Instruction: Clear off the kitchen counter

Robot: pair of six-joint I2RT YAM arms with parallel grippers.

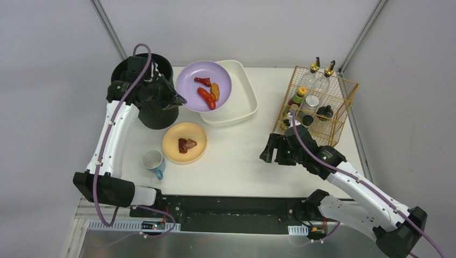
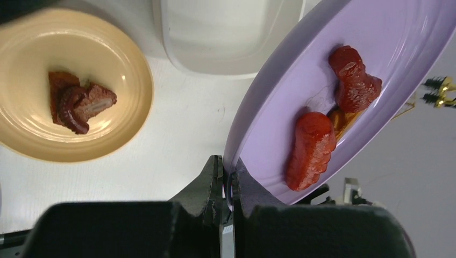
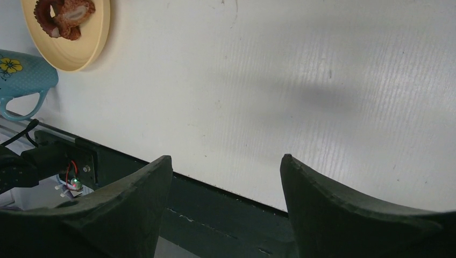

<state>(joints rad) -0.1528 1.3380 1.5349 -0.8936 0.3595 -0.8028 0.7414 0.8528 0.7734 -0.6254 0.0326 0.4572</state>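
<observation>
One purple plate (image 2: 269, 91), cropped in wrist view | left gripper (image 2: 228, 164) pinches rim | bin (image 1: 156, 117) half-hidden

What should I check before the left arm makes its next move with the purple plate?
1. Grip: ok. The left tool is shut on the purple plate at its rim.
2. Load: ok. The food pieces lie inside the plate.
3. Plate level: cannot tell.
4. Other arm clear: ok. The right tool is open over the bare kitchen counter, apart from the plate.
5. Mouth of the black bin free: cannot tell; the arm covers it.
6. Counter cleared: not ok. The yellow plate and mug sit on it.
</observation>
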